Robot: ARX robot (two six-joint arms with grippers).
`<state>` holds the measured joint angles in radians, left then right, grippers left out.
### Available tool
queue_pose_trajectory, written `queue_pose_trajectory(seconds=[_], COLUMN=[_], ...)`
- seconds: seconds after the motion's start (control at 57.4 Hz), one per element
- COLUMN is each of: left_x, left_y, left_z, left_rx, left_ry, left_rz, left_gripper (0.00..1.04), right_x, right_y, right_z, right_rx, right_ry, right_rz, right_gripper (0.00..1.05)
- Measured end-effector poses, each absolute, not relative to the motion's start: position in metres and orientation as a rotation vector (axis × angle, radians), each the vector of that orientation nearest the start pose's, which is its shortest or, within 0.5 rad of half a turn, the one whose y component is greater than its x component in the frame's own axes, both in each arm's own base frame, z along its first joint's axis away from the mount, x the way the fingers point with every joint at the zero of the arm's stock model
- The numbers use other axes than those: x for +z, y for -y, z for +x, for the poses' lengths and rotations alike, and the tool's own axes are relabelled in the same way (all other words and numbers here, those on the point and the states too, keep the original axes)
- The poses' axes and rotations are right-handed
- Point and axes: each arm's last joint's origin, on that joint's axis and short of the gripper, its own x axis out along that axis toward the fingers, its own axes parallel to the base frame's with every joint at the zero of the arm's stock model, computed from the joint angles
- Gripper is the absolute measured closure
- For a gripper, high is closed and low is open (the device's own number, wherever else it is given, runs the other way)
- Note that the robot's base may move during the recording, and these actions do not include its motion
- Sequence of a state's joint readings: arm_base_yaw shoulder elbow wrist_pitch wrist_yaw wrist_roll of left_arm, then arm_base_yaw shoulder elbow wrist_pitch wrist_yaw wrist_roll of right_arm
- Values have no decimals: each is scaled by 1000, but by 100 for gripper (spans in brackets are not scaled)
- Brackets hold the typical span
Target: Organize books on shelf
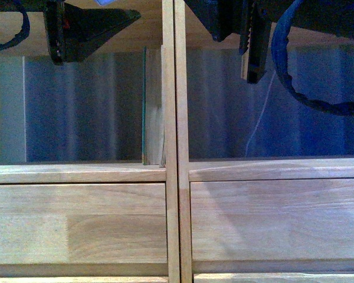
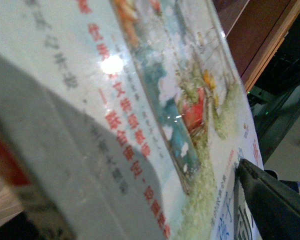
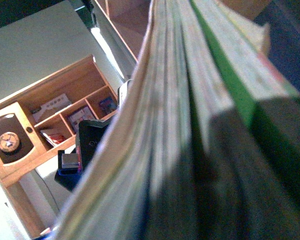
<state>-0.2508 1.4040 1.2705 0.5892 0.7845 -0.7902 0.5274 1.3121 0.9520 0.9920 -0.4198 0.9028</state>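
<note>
Now the placing step is judged to be in hand. A thin paperback [image 2: 140, 100], white-covered with red print and a painted scene, is seen right up against the left wrist camera. One dark finger [image 2: 270, 200] is laid on its cover near the edge. The opposing finger is hidden behind the book, so the left gripper [image 1: 65, 38] is judged to be clamped on it rather than plainly seen so.

Both grippers are caught at the very top of the front view, high before the open compartments of the shelf [image 1: 76, 174]. Whether the right gripper [image 1: 255, 53] is closed on anything cannot be told. Its wrist view is filled by the yellowed page edges of a green-covered book [image 3: 242, 100], yet no fingers are shown there.

One book is already stowed: the teal-covered book [image 1: 153, 106] is stood upright in the left compartment, tight against the central upright [image 1: 177, 118].

Next, the paperback is to be lowered into that left compartment and slid in upright beside the teal-covered book. It looks thin and likely floppy, so it should be leaned on its neighbour before release, or it may well be tipped over.
</note>
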Motion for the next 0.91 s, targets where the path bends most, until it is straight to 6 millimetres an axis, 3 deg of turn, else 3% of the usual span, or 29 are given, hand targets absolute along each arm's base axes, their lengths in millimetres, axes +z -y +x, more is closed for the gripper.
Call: queue_pose_trajectory(seconds=[0.139,0.349,0.471,0.697,0.906], left_x=[430,433,435,431,423], left_y=[96,94,90,67,32], left_z=[289,287,287,279,277], left_rx=[-1131,-1103,-1102,-967,-675], left_ry=[49,91,105,176,256], left_rz=[-569,-580,-587,-520,-298], left_gripper=[40,80,96,98,98], right_x=[383,377,370,361,349], right_y=[-151,-152,-147,-117,-68], right_z=[236,234,236,239,241], right_rx=[1147,1196,1180,1094,850], right_ry=[170,127,102,118,104], right_rz=[862,864,883,867,725], right_gripper=[97,57,38,6,7])
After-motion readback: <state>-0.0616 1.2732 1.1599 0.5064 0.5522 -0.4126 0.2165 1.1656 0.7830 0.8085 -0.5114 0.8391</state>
